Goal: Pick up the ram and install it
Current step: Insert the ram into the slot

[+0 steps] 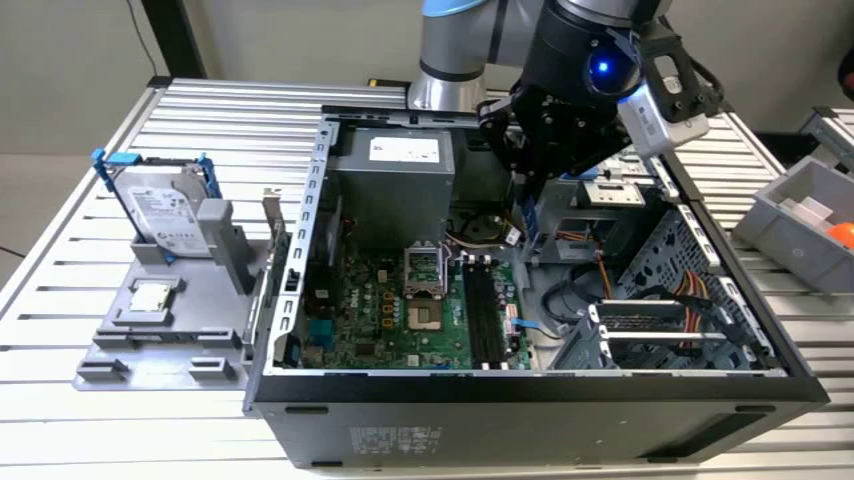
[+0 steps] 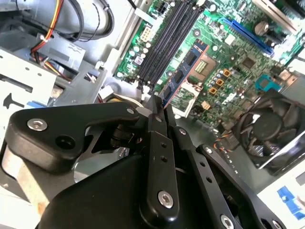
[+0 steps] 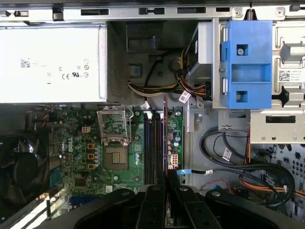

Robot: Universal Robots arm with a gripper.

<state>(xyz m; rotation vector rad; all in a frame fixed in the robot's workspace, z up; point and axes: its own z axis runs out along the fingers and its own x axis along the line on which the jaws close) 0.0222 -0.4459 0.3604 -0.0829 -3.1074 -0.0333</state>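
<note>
The ram (image 2: 183,71) is held by the gripper (image 2: 157,107), whose black fingers (image 2: 159,157) are closed on one end of the stick; in the second wrist view the board is seen as a narrow blue-green strip with dark chips, reaching out from the fingertips over the motherboard (image 2: 228,62). In the first wrist view the ram (image 3: 166,138) appears edge-on as a thin line rising from the gripper (image 3: 167,179), in line with the black memory slots (image 3: 153,148) beside the processor socket (image 3: 116,143); its lower edge does not touch a slot, as it hangs well above them.

In the exterior view the gripper (image 1: 527,215) is seen lowered into the open computer case (image 1: 534,400), above the far end of the memory slots (image 1: 483,320), and a sliver of the ram (image 1: 529,222) may be made out below the fingers, though this is not clear. A power supply (image 3: 50,64) is seen at the far wall of the case, a blue drive bracket (image 3: 248,62) beside it, and a black fan (image 2: 269,131) near the socket. Outside the case, at the exterior view's left, a hard drive (image 1: 167,210) in a blue frame is stood upright in a grey holder (image 1: 174,340), and a small square processor chip (image 1: 150,298) lies flat on the same holder; all rests on a slatted metal table (image 1: 80,200).
</note>
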